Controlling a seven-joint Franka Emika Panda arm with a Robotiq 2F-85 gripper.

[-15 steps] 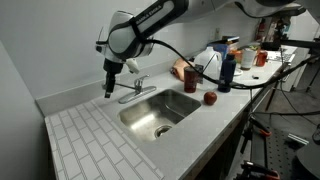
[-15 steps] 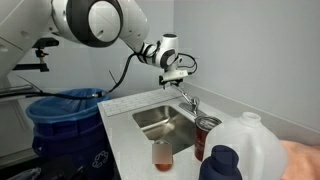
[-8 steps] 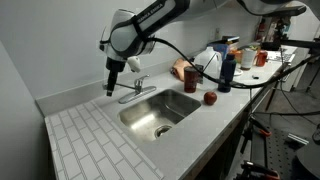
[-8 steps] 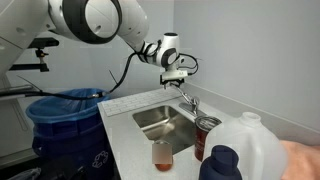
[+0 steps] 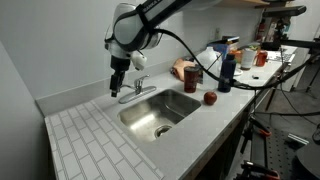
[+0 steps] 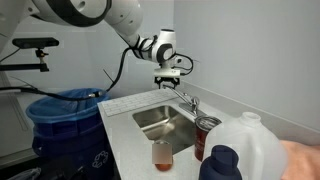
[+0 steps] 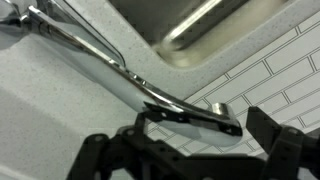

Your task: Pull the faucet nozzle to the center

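Note:
The faucet nozzle (image 5: 131, 96) is a long slim chrome spout on a low base behind the steel sink (image 5: 158, 110). It is swung to the side, over the white counter rather than the basin. It also shows in an exterior view (image 6: 177, 97) and fills the wrist view (image 7: 150, 90), its tip at the lower right. My gripper (image 5: 115, 88) hangs just above the spout's tip, and it shows too in an exterior view (image 6: 167, 84). In the wrist view the gripper (image 7: 190, 140) is open, its fingers either side of the tip, one touching and pushing it.
A red apple (image 5: 210, 98), a brown cup, a dark blue bottle (image 5: 227, 72) and other items stand on the counter beside the sink. A tumbler (image 6: 162, 154), a can and a white jug (image 6: 255, 150) are near the camera. A blue bin (image 6: 65, 118) stands beyond the counter.
The gripper has moved slightly along the counter toward the faucet and is now over the spout's tip. The spout has swung toward the sink.

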